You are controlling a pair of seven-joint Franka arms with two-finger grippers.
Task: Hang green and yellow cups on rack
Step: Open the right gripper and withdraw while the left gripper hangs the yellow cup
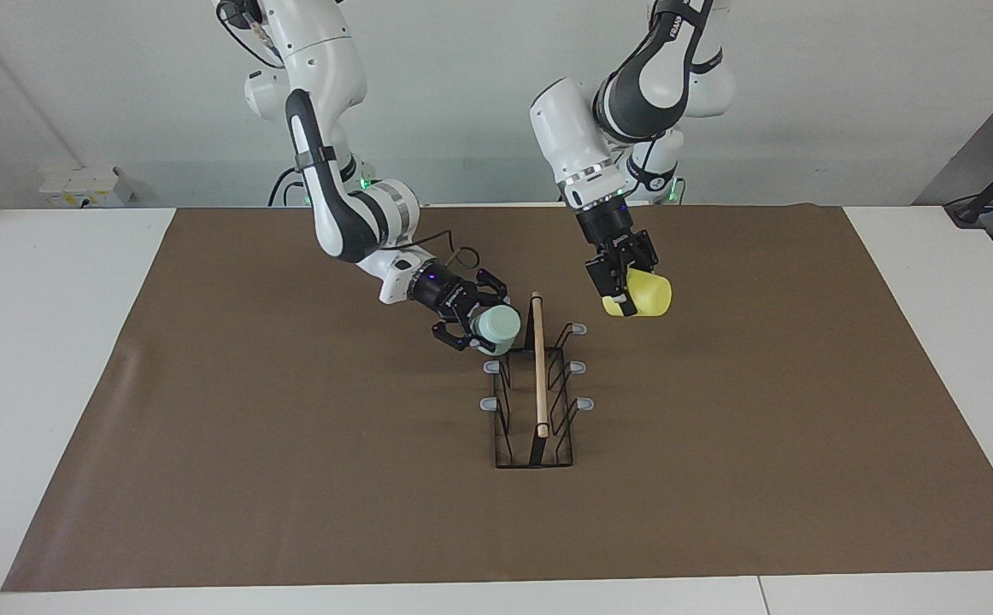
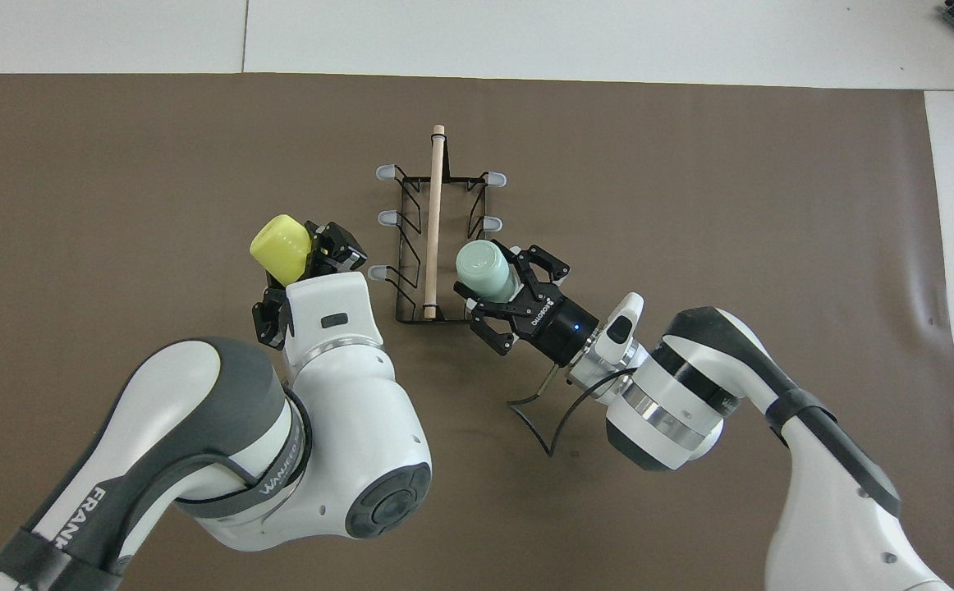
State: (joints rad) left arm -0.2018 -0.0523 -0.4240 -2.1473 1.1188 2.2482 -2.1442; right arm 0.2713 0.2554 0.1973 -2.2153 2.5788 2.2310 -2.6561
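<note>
A: Yellow cup (image 1: 649,295)?
B: Clamped in left gripper (image 1: 625,295), tilted, over the mat (image 1: 761,384) just beside the rack (image 1: 539,367). The free prong (image 1: 578,328) is close by, so the left arm is nearer.
A: Green cup (image 1: 498,326)?
B: At the rack's right-arm side, right gripper (image 1: 471,329) around it. Gripping or released, cannot tell.
A: Text?
B: "FRAN" on left arm.

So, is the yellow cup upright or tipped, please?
Tipped: the yellow cup lies sideways in the left gripper.

The left gripper (image 2: 323,253) clamps the yellow cup (image 2: 280,246) beside the rack (image 2: 436,246). The right gripper (image 2: 500,283) has the green cup (image 2: 481,267) at the rack's other side.
</note>
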